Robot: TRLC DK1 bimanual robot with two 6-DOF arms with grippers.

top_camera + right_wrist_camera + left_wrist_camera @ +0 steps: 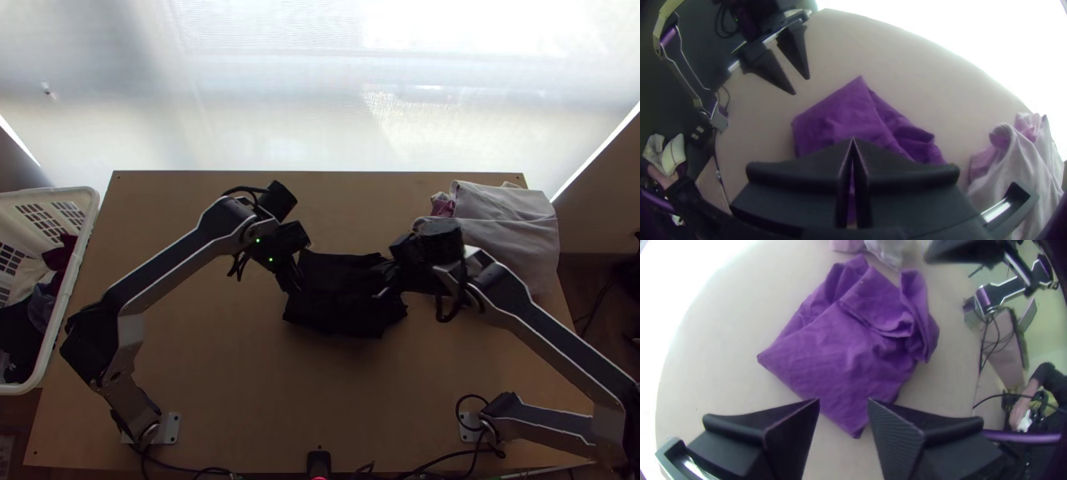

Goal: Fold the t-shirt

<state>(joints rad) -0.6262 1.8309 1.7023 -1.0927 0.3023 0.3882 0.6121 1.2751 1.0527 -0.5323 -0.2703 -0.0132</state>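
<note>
The t-shirt [340, 312] lies as a compact folded bundle mid-table, dark in the top view and purple in the wrist views. In the left wrist view the t-shirt [840, 351] has flat layers and a corner nearest my left gripper, with rumpled, bunched folds on the side farther from it. My left gripper [294, 286] is at the bundle's left edge; in its wrist view the left gripper [843, 402] is open, nothing between its fingers. My right gripper [387, 293] is over the bundle's right part. In its wrist view the right gripper [852, 139] is shut, with the t-shirt [844, 115] beyond its tips.
A pale cloth pile [504, 224] with a pinkish piece lies at the table's back right corner. A white basket [86, 216] of clothes stands at the left edge. A small black device [318, 462] sits at the near edge, with cables around it.
</note>
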